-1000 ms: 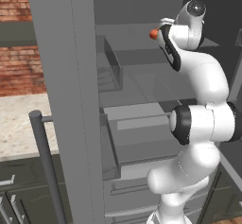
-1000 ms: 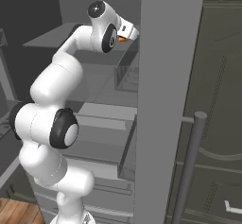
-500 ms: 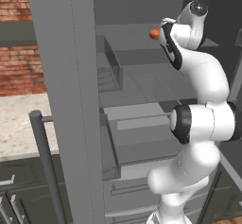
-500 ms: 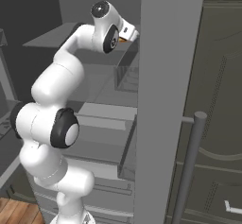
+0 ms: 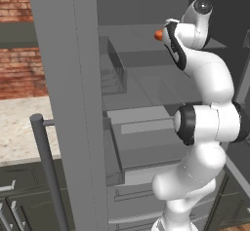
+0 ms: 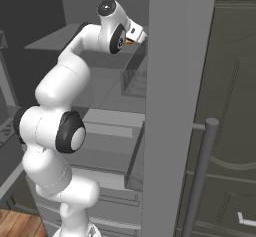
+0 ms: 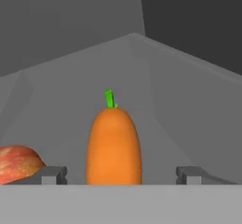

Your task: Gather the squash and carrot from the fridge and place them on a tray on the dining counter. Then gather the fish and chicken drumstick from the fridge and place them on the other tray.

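An orange carrot (image 7: 113, 145) with a short green stem is seen lying on a grey fridge shelf (image 7: 189, 105), stem end pointing away. It sits between the two dark fingertips (image 7: 52, 175) of the gripper (image 7: 120, 175), whose jaws are spread wide, not touching it. A red apple (image 7: 16, 164) is seen just beside the left fingertip.

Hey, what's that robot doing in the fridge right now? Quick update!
Fingers open, straddling orange carrot with green stem. Not gripped yet. Red apple beside the left fingertip.
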Controlling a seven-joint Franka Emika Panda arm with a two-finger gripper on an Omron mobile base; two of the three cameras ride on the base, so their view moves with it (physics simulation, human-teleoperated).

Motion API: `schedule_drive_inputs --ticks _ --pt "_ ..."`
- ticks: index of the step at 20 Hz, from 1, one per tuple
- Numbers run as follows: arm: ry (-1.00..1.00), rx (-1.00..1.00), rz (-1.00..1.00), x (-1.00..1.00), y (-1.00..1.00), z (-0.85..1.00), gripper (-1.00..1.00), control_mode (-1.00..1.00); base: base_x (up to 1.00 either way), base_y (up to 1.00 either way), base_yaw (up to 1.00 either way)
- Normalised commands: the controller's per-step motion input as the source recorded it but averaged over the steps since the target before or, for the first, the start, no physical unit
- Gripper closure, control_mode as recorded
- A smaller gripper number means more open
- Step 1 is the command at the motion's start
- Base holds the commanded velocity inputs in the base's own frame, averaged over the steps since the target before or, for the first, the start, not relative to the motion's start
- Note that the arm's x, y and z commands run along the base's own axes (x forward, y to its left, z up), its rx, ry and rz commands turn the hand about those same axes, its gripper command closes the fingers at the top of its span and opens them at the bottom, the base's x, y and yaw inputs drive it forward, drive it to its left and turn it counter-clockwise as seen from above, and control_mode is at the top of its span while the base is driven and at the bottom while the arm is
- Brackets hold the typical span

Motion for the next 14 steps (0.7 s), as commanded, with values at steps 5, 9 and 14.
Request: schedule_drive_inputs --ticks 5,9,14 --pt "0.00 0.00 0.01 -0.08 0.08 -0.23 1.00 -1.00 0.00 0.00 0.00" --pt "0.04 0.00 0.01 0.02 0.00 -0.10 1.00 -1.00 0.00 0.00 0.00" --pt "0.01 0.00 0.00 -0.01 0.00 0.09 1.00 -1.00 0.00 0.00 0.00"
